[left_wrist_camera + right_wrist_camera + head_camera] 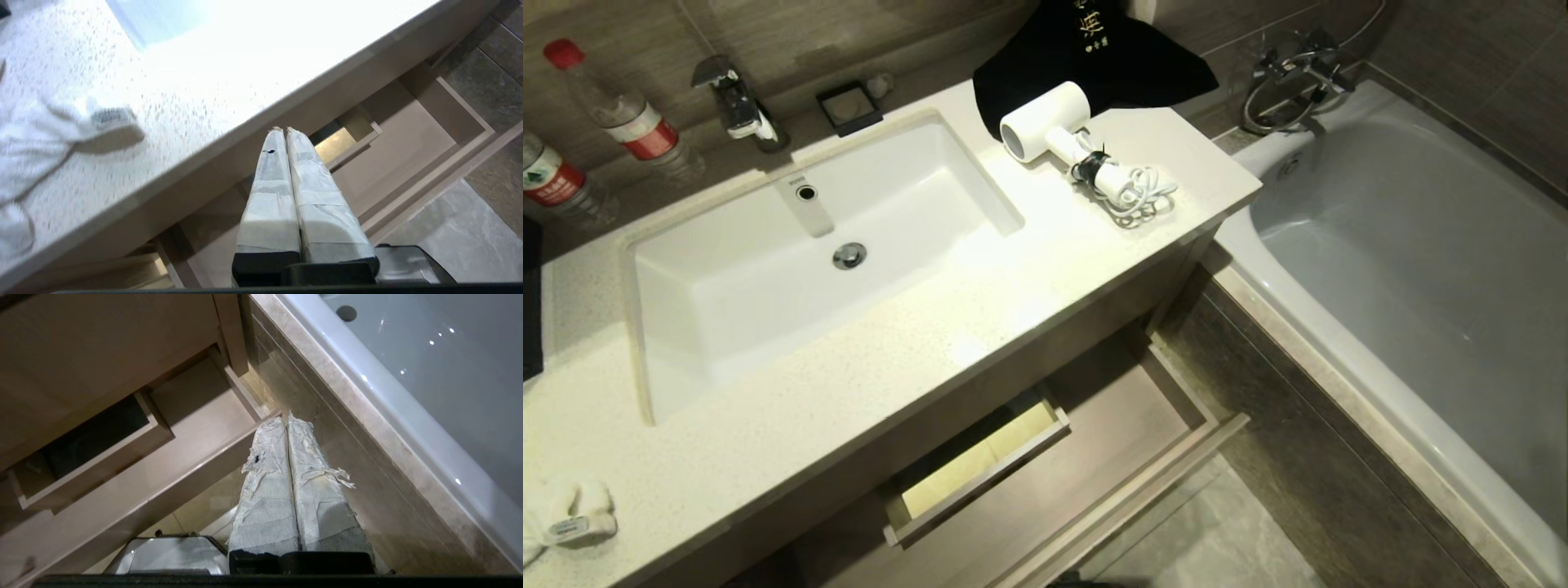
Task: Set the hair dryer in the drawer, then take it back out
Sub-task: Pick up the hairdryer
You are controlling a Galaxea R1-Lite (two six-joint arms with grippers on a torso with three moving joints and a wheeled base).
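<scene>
**Both grippers idle, hair dryer on the vanity, drawer open**

The left gripper (284, 130) hangs with its tape-wrapped fingers (269, 192) pressed flat together, gripping nothing, in front of the vanity edge and above the open drawer (412, 147). The right gripper (288, 416) likewise has its frayed, tape-bound fingers (265, 498) pressed together and empty, poised near the drawer's front corner beside the tiled bathtub (429, 375) surround. Neither arm appears in the head view.

The wide, shallow wood-grain drawer (1127, 408) stands pulled out beneath the speckled stone counter (866, 392), with a boxed cut-out (980, 465) at its back; its visible floor holds nothing. The white hair dryer (1054, 131) lies on the counter's far right end, barrel toward the sink (792, 269), its coiled cord (1139, 196) bound by a black strap, partly on a black cloth bag (1094, 57). Two plastic water bottles (621, 114) stand behind the rectangular white basin near the chrome faucet (737, 102); a white towel (564, 506) sits at the near left.
</scene>
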